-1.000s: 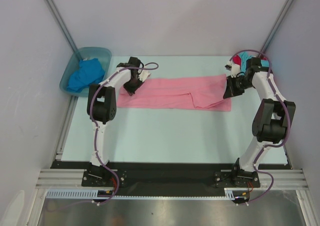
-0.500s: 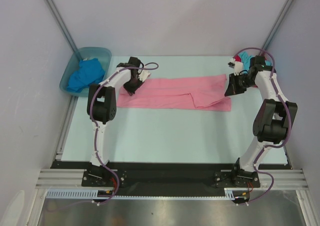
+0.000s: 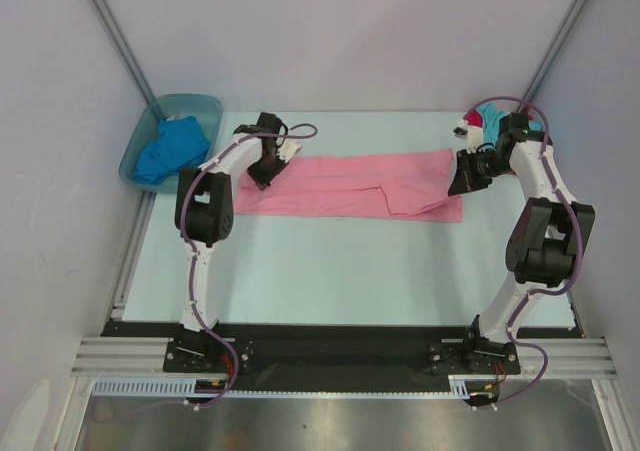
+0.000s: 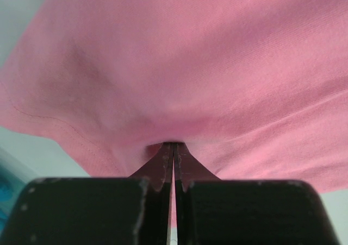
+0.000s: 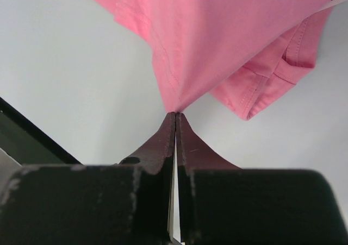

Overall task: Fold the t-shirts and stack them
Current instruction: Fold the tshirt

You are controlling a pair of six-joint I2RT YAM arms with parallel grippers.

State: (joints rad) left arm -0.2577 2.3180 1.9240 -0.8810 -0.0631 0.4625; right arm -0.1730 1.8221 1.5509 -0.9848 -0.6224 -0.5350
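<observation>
Top external view has the pink t-shirt [image 3: 350, 184] lying in a long band across the far half of the table [image 3: 330, 271], and it looks folded lengthwise already. The left gripper [image 3: 260, 178] is at its left end and the right gripper [image 3: 460, 181] at its right end.

Both wrist cams tell the same story. The left gripper [image 4: 173, 147] has its jaws pressed tight together with pink cloth bunched up at the tips, and the right gripper [image 5: 175, 116] is pinching a corner so the fabric pulls into a little tent.

My take on handling: this is thin, floppy jersey that weighs next to nothing. It has zero stiffness, so it'll sag in the middle and drape wherever it's dropped. The best holds are the corners and hems, where the stitching is thicker, and the pinch needs to catch every layer or the fold will peel open.

The royal blue shirt [image 3: 168, 151] sits crumpled in the plastic tub [image 3: 186, 99] at back left. A turquoise shirt [image 3: 490, 109] and a red shirt [image 3: 474, 120] are bundled in the back right corner.
</observation>
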